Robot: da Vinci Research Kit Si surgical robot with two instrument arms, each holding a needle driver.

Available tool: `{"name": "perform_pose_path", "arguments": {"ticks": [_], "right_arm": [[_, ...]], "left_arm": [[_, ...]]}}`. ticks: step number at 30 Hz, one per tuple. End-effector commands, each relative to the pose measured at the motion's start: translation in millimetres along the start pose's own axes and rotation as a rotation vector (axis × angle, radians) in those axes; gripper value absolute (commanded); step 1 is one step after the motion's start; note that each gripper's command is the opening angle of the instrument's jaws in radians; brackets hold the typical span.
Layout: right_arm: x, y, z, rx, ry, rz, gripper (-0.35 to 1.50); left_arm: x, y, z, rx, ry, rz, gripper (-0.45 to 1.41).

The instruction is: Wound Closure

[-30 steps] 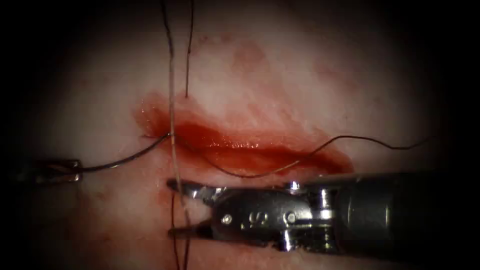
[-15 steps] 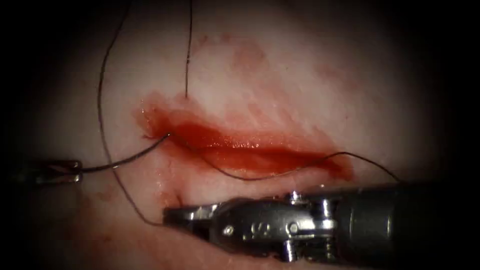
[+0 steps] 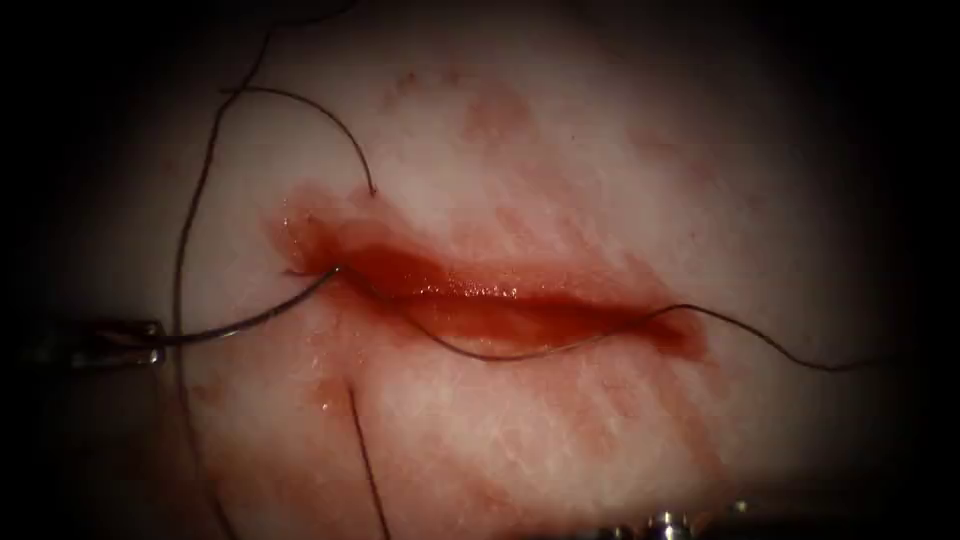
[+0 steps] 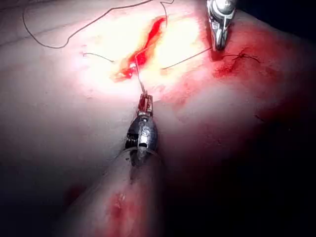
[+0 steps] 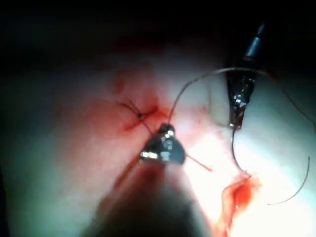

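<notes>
Pinching the needle [image 3: 260, 318] toward its tip end with the left tool [image 3: 150, 342], jaws pressed together on the steel, well to the left of the cut [image 3: 500, 305]. Curving from those jaws up toward the cut and lying with its thread end in view over the left end of the cut, the thread running on from it. Showing the same grip in the left wrist view, with the left tool [image 4: 145, 101] holding the needle [image 4: 138, 79] and the needle reaching to the end of the cut [image 4: 148, 42]. Lying along the near edge of the cut and then crossing its right end, the thread [image 3: 500, 357], running away to the right of the cut. Looping widely on the tissue beyond the left end of the cut with more thread, and descending from just below the cut with another strand. Keeping well apart from the cut on its near side with the right tool [image 3: 665, 522], showing there as a bit of metal. Meeting the thread at the tip of the right tool [image 4: 217, 42] in the left wrist view, jaws closed and apparently pinching the thread. Sitting near an older stitch [image 4: 242, 57] of dark thread, away from the cut.
</notes>
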Motion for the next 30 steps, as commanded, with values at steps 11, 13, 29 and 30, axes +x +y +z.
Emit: {"name": "perform_pose_path", "arguments": {"ticks": [11, 13, 29, 30], "right_arm": [[-0.7, 2.1, -0.1, -0.119, -0.015, 0.019, 1.13], [-1.2, 2.5, -0.4, -0.139, -0.024, 0.025, 1.23], [-1.2, 6.6, -6.7, -0.301, 0.026, 0.222, 1.04], [-1.0, 7.5, -6.8, -0.321, 0.029, 0.254, 0.99]], "left_arm": [[-0.6, 0.4, 0.6, -0.002, 0.000, -0.002, -0.45], [-0.6, 0.4, 0.6, -0.002, 0.000, -0.002, -0.45], [-0.5, 0.4, 1.1, 0.002, -0.001, -0.002, -0.45], [-0.6, 0.5, 1.1, -0.001, 0.000, -0.002, -0.45]]}}
